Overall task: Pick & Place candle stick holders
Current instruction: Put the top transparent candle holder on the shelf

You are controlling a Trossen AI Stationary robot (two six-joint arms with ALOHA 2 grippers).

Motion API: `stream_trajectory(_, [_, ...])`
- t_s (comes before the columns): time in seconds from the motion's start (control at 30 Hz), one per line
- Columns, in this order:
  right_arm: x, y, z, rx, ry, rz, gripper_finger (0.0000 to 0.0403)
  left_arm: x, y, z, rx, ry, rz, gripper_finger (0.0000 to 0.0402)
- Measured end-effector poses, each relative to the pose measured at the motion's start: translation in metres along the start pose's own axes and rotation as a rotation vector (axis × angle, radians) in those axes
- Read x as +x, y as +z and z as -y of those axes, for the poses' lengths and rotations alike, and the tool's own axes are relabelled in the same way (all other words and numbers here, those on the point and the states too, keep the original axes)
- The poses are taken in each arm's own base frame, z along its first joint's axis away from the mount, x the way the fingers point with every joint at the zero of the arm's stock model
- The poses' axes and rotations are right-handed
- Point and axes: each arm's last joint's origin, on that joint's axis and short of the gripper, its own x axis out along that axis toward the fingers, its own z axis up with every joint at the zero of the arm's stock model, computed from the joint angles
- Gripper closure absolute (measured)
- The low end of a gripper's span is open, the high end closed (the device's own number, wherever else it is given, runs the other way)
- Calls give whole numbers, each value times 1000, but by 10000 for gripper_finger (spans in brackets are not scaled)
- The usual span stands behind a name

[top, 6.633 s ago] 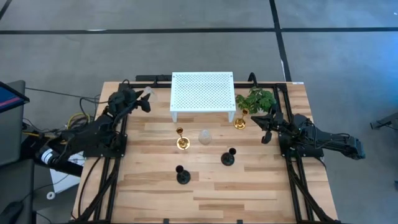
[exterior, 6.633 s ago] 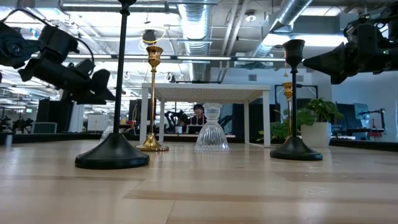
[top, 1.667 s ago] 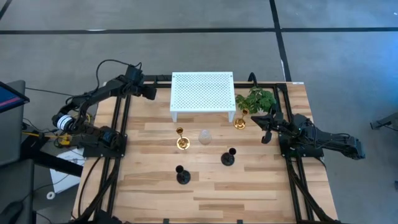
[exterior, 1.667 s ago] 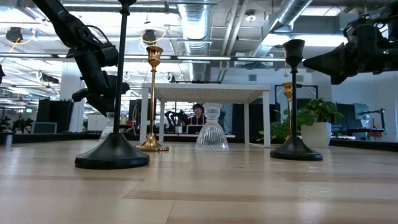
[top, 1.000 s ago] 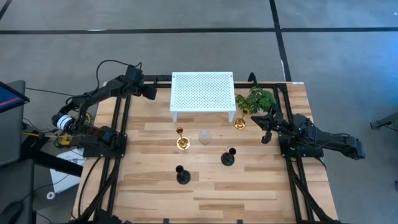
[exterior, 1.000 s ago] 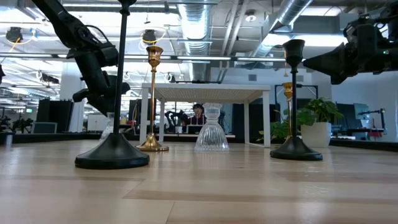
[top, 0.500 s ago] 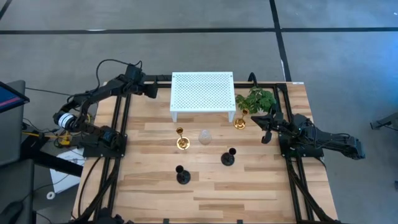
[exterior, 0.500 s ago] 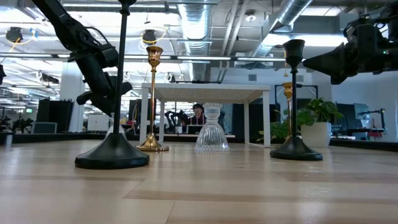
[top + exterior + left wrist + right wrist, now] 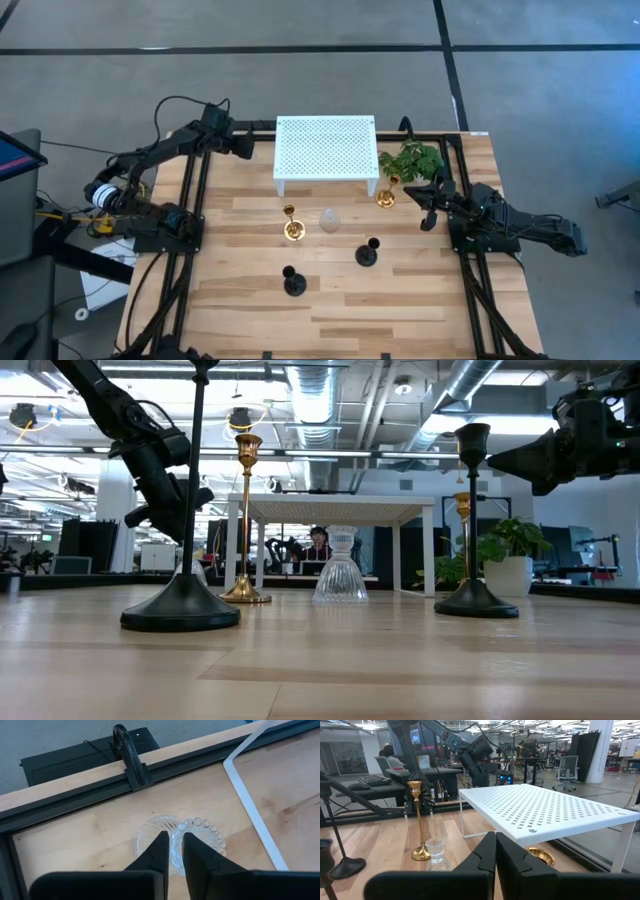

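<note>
Left end effector [image 9: 172,851]: at the desk's [image 9: 240,310] far-left corner, fingers pinching the rim of a glass holder [image 9: 181,840].
Rack [image 9: 325,148]: just beside it.
Gold holders [image 9: 292,222]: mid-desk, near black pair [image 9: 293,280].
Right end effector [image 9: 495,851]: idle, fingers pressed together.
Risk: slick glass slipping; lift clipping rack.

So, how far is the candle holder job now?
Nothing looks done: two gold holders, two black holders and the centre glass holder stand on the table. In hand: the left end effector is closing on the rim of the corner glass holder beside the white rack. The right end effector waits, shut. Every placement is left.
</note>
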Motion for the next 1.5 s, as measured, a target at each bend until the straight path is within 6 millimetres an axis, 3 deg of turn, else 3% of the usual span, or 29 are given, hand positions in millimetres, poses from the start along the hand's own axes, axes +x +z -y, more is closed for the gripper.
stream_trajectory(0.2, [0, 0, 0, 0, 0, 0, 403, -5, -4, 0, 21, 14, -33, 371])
stream_trajectory(0.6, [0, 0, 0, 0, 0, 0, 403, -73, -23, 12, 65, 37, 15, 385])
stream_trajectory(0.97, [1, -1, 0, 25, 0, -11, 403, -101, -38, 36, 85, -101, 37, 385])
stream_trajectory(1.13, [1, -1, 0, 32, 0, -7, 403, -123, -27, 56, 123, -207, 101, 385])
stream_trajectory(1.5, [0, 4, 2, 37, -76, 14, 403, -201, 13, 85, 201, -212, 181, 386])
